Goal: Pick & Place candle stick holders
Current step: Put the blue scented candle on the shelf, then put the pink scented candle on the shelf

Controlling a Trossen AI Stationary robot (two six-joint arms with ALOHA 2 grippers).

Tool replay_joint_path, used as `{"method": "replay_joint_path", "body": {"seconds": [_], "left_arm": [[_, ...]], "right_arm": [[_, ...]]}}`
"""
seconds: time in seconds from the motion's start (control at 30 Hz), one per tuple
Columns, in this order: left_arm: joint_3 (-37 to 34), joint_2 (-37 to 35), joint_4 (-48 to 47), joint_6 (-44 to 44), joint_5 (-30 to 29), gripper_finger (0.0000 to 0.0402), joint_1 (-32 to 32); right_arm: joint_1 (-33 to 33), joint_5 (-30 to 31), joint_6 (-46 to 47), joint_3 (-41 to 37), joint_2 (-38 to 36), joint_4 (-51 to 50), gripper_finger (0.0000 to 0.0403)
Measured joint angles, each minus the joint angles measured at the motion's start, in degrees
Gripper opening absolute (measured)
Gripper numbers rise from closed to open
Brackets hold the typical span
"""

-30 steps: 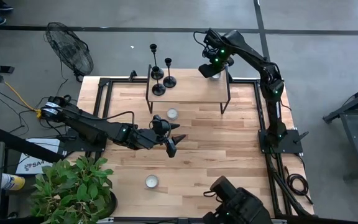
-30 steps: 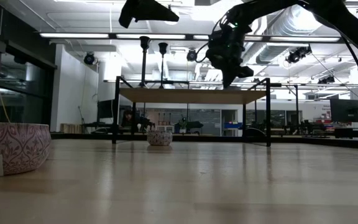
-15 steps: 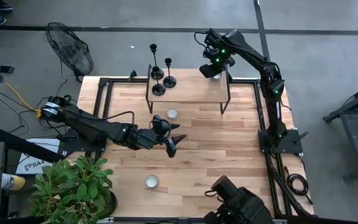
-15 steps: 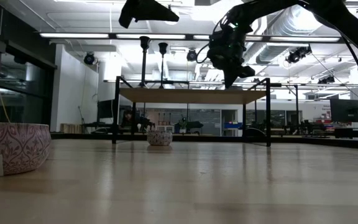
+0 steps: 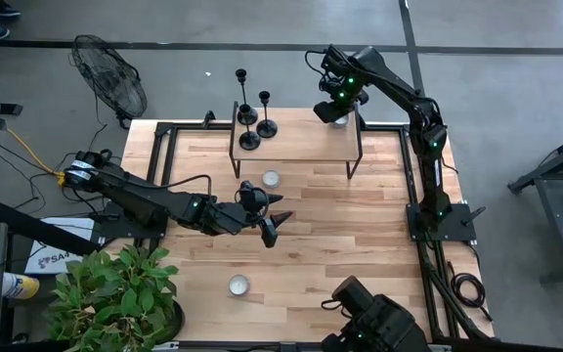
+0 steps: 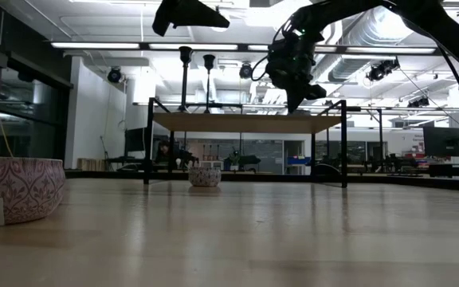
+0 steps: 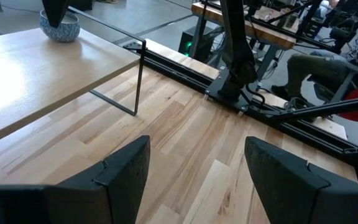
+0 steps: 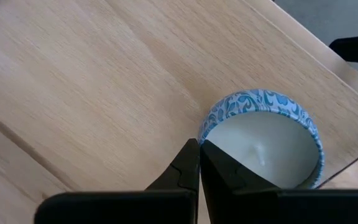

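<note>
Three black candle stick holders (image 5: 242, 93) (image 5: 265, 122) (image 5: 249, 137) stand upright on their round bases at the left end of a small raised wooden stand (image 5: 296, 137). In the low view, two of them (image 6: 186, 80) (image 6: 209, 80) rise from the stand top. My left gripper (image 5: 272, 223) hangs open over the middle of the table and holds nothing; its two fingers stand wide apart (image 7: 194, 180). My right gripper (image 8: 199, 163) is shut and points down over the stand's far right corner, at the rim of a blue-patterned candle bowl (image 8: 263, 140). My right gripper comes from above with its shut fingertips (image 8: 191, 155) at the rim (image 8: 207, 127) of the blue-patterned candle bowl, which sits on the stand. Whether the tips touch the rim, I cannot tell.
A white candle bowl (image 5: 271, 179) sits on the table just in front of the stand, and another (image 5: 238, 285) lies near the front edge. A potted plant (image 5: 115, 298) fills the near left corner. A fan (image 5: 110, 83) stands off the table at the far left.
</note>
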Motion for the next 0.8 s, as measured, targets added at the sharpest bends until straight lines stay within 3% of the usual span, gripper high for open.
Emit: {"method": "replay_joint_path", "body": {"seconds": [0.6,0.8], "left_arm": [[0.0,0.0,0.0,0.04,0.0,0.0257,0.0],[0.0,-0.23,-0.51,0.06,0.02,0.0257,0.0]], "right_arm": [[0.0,0.26,0.22,0.02,-0.15,-0.04,0.0082],[0.01,2.91,1.23,0.02,-3.13,1.33,0.0101]]}}
